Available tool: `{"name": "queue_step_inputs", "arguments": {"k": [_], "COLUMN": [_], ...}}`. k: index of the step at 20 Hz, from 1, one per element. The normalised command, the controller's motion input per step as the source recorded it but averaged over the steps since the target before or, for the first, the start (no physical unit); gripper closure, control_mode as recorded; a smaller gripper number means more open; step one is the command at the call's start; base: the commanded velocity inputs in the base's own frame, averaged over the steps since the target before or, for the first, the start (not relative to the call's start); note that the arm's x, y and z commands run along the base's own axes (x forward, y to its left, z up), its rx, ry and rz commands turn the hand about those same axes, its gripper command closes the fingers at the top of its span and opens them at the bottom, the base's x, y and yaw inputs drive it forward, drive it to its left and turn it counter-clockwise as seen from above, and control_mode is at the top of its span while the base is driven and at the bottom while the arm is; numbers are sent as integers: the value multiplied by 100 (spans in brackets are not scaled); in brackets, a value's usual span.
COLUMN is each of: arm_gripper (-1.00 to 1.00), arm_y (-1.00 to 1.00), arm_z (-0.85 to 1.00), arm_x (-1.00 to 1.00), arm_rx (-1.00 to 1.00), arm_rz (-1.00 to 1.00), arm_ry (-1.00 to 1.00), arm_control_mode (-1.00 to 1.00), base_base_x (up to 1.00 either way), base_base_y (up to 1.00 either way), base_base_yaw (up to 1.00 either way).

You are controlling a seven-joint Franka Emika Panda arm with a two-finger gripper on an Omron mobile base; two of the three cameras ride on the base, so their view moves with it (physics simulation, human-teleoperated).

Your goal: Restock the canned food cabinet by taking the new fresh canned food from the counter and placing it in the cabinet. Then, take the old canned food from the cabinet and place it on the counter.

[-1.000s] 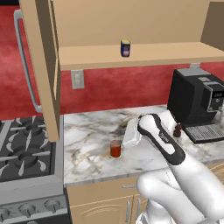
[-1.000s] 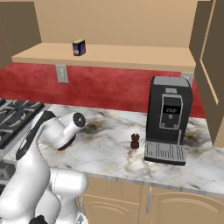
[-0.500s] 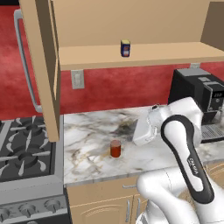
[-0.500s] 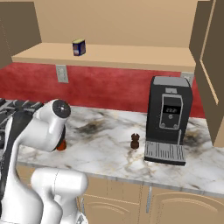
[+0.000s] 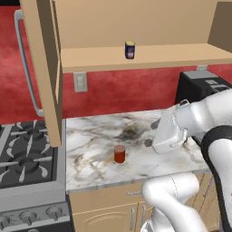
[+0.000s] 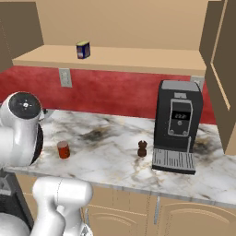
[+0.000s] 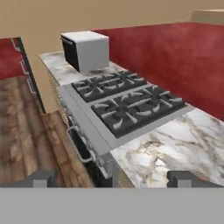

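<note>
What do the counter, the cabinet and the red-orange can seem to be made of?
Counter: polished marble-look stone, white with grey-brown veins. Cabinet: light tan wood, matte, plain flat boards. Red-orange can: probably metal, going by its smooth cylindrical shape, though the render leaves it open.

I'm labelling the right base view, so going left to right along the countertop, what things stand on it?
Small red-orange cylindrical can → small dark brown pepper-mill-shaped piece → black coffee machine with a grey drip tray, all on the white marble-look counter.
</note>
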Motion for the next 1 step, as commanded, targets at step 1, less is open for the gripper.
{"name": "queue_step_inputs", "arguments": {"k": [1], "arm_gripper": [-100], "arm_y": [-75], "arm_z": [0], "arm_x": [-36], "arm_rx": [15], "arm_rz": [-33], "arm_ry": [-10], "arm_control_mode": [-100], "base_base_x": [0], "base_base_y": [0], "base_base_yaw": [0]}}
